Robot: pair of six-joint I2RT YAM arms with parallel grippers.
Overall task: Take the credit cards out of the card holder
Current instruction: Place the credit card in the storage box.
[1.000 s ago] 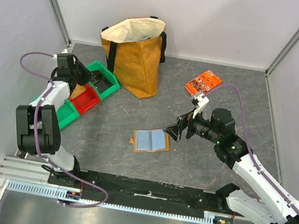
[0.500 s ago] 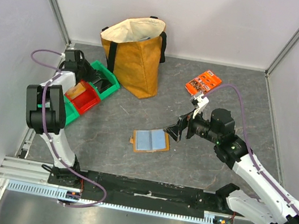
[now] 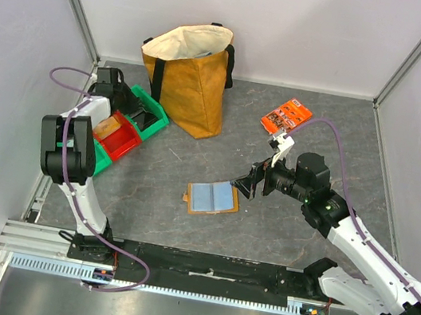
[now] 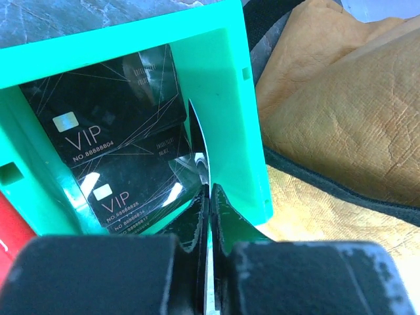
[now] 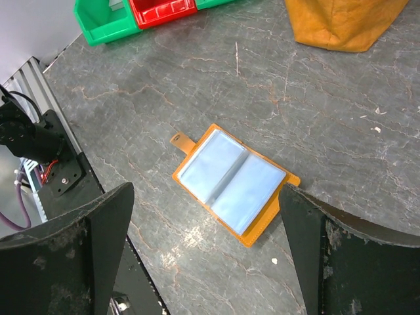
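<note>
Just beneath right gripper [image 5: 207, 191] lies card holder [image 5: 231, 186].

Left arm [image 3: 65, 153], right arm [image 3: 364, 252]: white links, chunky black joints, a purple cable [image 3: 70, 69] looping off each, and a tiny green light [image 3: 310, 197] on the right.

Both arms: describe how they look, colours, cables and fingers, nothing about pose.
The left arm and right arm each have white links between bulky black joint housings, with a purple cable looping alongside. The left gripper has slim black fingers on a scuffed black body. The right gripper has broad black fingers, worn and grey-speckled.
</note>
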